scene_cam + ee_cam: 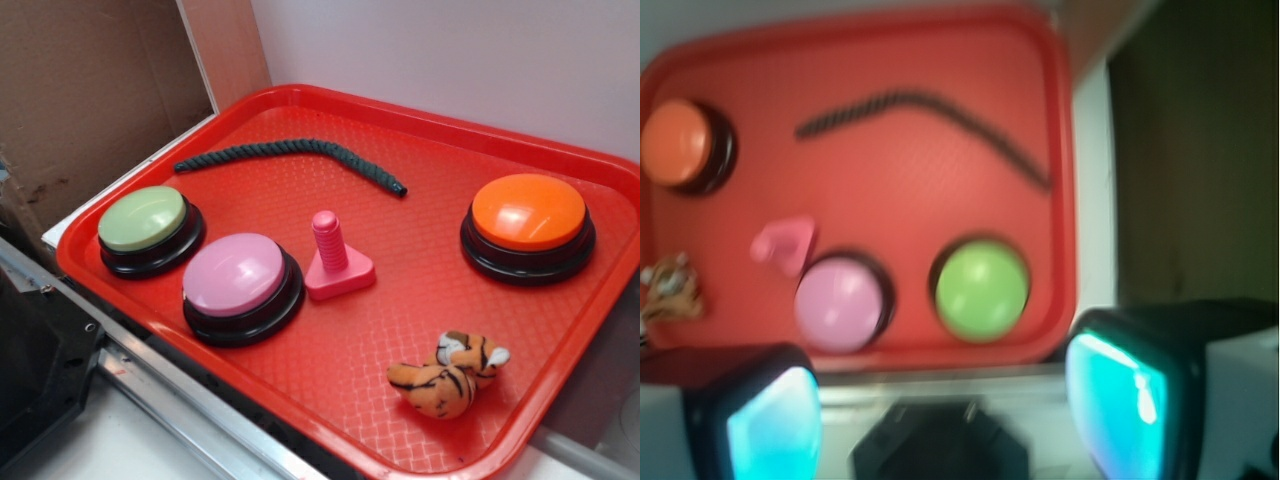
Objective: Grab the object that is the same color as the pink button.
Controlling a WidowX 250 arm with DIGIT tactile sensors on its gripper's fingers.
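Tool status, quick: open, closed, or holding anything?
Tool: open and empty, fingers spread wide, hanging above the near edge of the red tray, short of the pink peg.

Layout on the tray [300,105], placed from the peg [335,260]

In the exterior view the peg stands upright near the tray's middle. The dome button nearest it [238,285] sits just beside it on the left, and a second button [148,228] lies farther left, behind that one. A third button [527,225] sits well apart to the right. The rope [290,155] lies behind the peg, and the stuffed tiger [450,375] in front to its right.
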